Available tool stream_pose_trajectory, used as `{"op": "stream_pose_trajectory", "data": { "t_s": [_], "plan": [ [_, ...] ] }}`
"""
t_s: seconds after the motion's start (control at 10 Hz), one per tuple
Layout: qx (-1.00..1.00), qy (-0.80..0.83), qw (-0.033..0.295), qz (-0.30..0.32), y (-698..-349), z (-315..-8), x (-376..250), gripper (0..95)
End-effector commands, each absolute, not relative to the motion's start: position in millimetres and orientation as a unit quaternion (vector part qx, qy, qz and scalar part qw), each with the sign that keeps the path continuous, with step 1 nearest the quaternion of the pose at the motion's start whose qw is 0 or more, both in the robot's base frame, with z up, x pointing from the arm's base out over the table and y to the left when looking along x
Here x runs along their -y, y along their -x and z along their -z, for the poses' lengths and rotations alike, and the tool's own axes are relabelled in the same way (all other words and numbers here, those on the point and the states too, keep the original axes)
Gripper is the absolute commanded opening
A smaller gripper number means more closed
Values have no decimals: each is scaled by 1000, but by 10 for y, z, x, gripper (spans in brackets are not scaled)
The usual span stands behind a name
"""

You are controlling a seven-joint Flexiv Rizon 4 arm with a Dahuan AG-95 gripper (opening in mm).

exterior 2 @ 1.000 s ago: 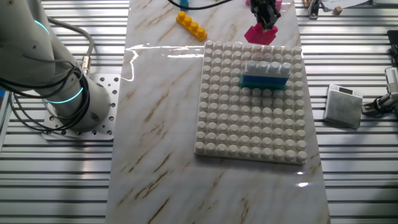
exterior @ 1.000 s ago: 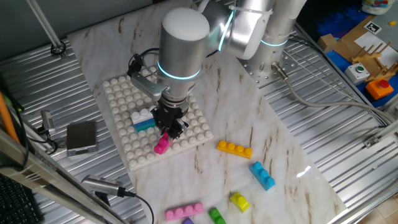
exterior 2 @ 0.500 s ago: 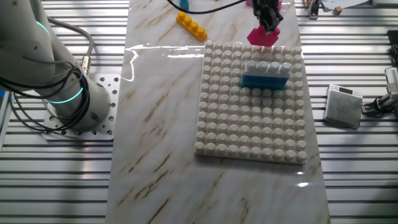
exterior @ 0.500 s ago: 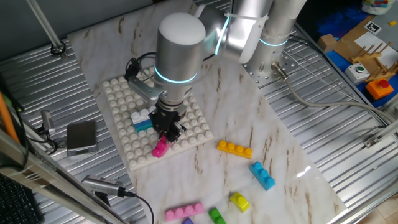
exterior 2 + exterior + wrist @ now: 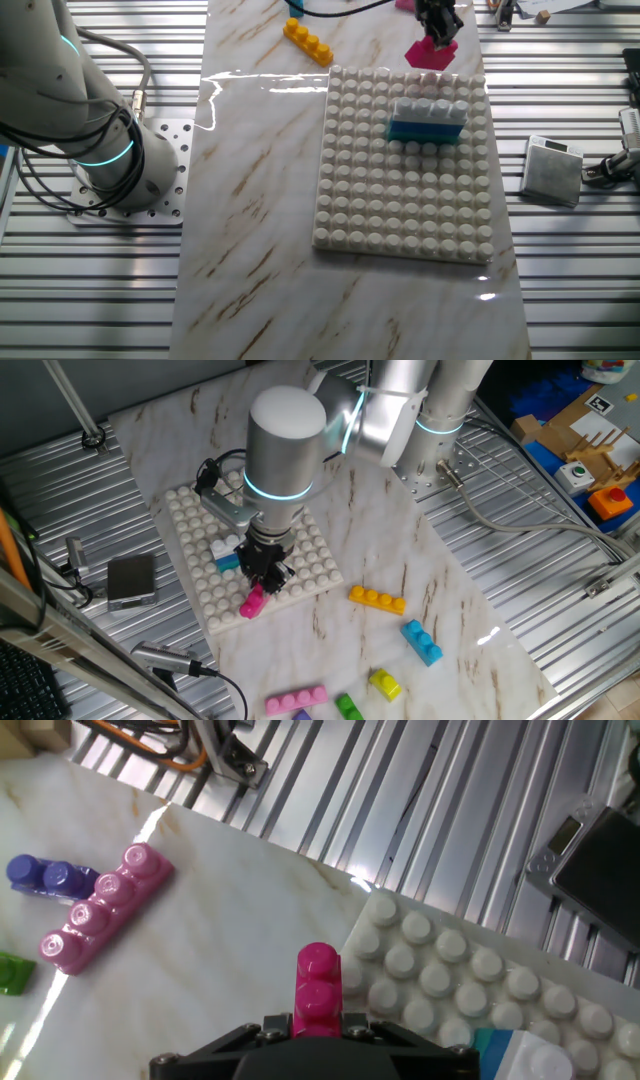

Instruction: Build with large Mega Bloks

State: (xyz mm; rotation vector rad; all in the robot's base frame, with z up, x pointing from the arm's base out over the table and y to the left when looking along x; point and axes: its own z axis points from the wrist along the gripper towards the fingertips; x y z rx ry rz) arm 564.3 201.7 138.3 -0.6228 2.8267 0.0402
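My end effector (image 5: 262, 573) grips the magenta brick (image 5: 251, 602), now shifted toward the baseplate (image 5: 400, 200) edge; placement pending.

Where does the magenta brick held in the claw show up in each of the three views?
One fixed view: magenta brick lower left of centre, under the claw, at the near edge of the white studded baseplate.
The other fixed view: top right, just past the baseplate's far edge.
Hand view: bottom centre, sticking out of the claw.
Shared landmark: the baseplate.
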Motion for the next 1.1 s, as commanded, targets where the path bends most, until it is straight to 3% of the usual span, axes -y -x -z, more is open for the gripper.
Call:
{"op": "stream_pose_trajectory", "data": {
  "t_s": [0.1,1.1],
  "plan": [
    [-966,223,130,-3,-5656,-1351,-1989,0],
    [-961,247,122,1,-5601,-1326,-1902,0]
  ]
}}
